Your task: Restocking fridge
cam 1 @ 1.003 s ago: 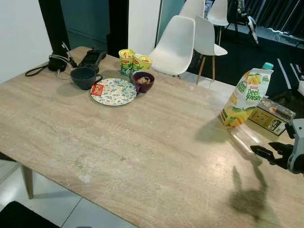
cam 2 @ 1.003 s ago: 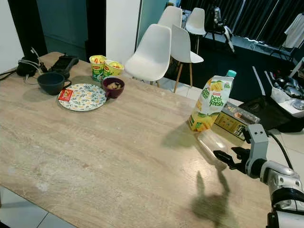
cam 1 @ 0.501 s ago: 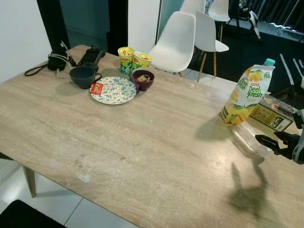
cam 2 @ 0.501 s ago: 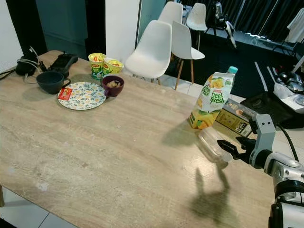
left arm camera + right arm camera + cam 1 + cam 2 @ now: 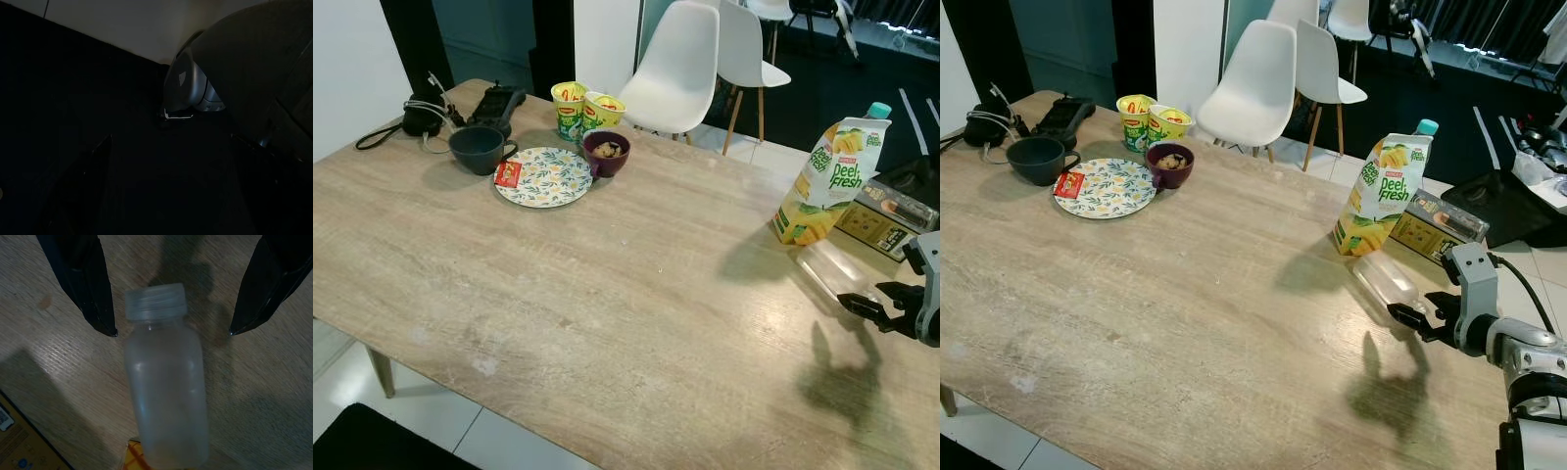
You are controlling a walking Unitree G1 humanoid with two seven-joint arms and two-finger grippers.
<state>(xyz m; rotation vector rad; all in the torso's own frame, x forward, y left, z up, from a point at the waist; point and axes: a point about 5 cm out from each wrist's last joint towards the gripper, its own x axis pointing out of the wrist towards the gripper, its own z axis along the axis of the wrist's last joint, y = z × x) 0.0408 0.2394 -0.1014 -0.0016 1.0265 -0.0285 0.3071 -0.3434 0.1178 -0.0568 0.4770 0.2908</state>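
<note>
- My right tool [image 5: 1408, 317] hangs low over the worktop [image 5: 607, 294] near its right edge, fingers spread wide and gripping nothing.
- A clear plastic bottle [image 5: 164, 387] lies on its side on the worktop; in the right wrist view its capped end sits between my two black fingertips [image 5: 100, 308], apart from both.
- The bottle's far end rests near the foot of the upright yellow juice carton [image 5: 829, 182].
- Just beside the carton, towards the right edge, lies a flat yellow-and-black box [image 5: 1440, 223].
- At the far left corner: patterned plate [image 5: 558, 181] with a red packet [image 5: 509, 175] on its rim, dark mug [image 5: 477, 149], purple bowl [image 5: 606, 154], two noodle cups [image 5: 585, 110], black cables and device [image 5: 440, 106].
- White chairs [image 5: 680, 59] stand behind the worktop.
- Left tool [image 5: 166, 196]: wrist view very dark; I cannot tell how its fingers stand.
</note>
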